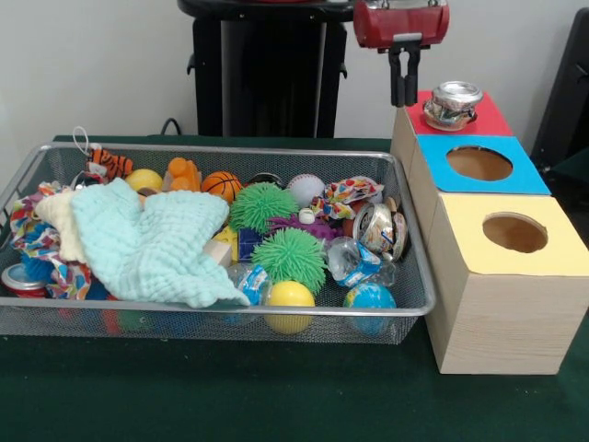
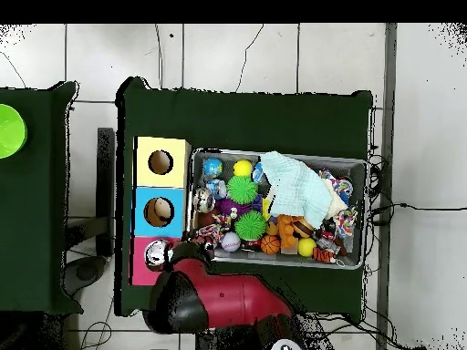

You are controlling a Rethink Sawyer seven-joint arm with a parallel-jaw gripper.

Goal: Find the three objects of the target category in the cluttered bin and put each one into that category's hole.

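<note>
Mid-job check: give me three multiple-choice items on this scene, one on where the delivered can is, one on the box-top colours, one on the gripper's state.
1. The can by the gripper lies:
A. on the red-topped box
B. on the blue-topped box
C. in the bin's middle

2. The middle box's top is:
A. yellow
B. blue
C. green

3. The gripper is:
A. clamped on a ball
B. down in the bin
C. empty, above the table beside the red-topped box

Answers: 1 A, the can rests at the red-topped box hole; 2 B, the blue top lies between red and yellow; 3 C, nothing hangs between its fingers.

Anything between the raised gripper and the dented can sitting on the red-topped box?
Nothing. In the front view the gripper hangs just left of the dented can on the red-topped box; only wall shows between.
</note>
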